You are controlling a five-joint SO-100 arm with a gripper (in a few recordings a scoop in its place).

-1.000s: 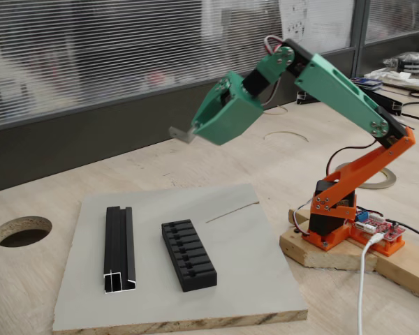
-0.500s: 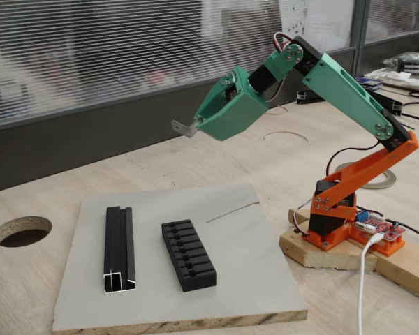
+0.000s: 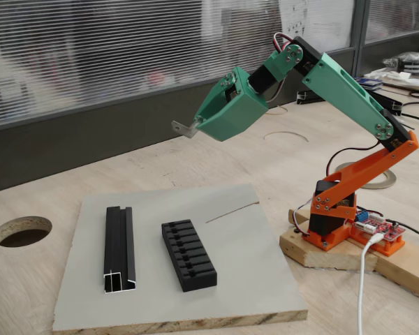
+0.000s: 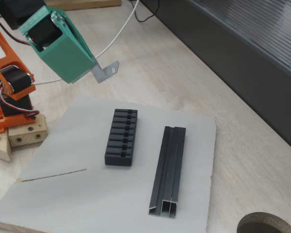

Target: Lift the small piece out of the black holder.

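On the grey board [image 3: 216,279] at the front, the black channel profile [image 3: 119,249] and the black holder [image 3: 188,255] lie side by side, apart. The holder's slots show no tab in either fixed view. A thin crack runs in from the board's edge, beyond the holder. High above and well clear, the end effector [image 3: 195,127] is clamped on the small piece [image 3: 184,129], which juts out from the green housing. Over the last second the arm has risen slightly and now holds almost steady. Judgement: the extraction appears complete; the worktop [image 3: 42,202] is otherwise undisturbed.
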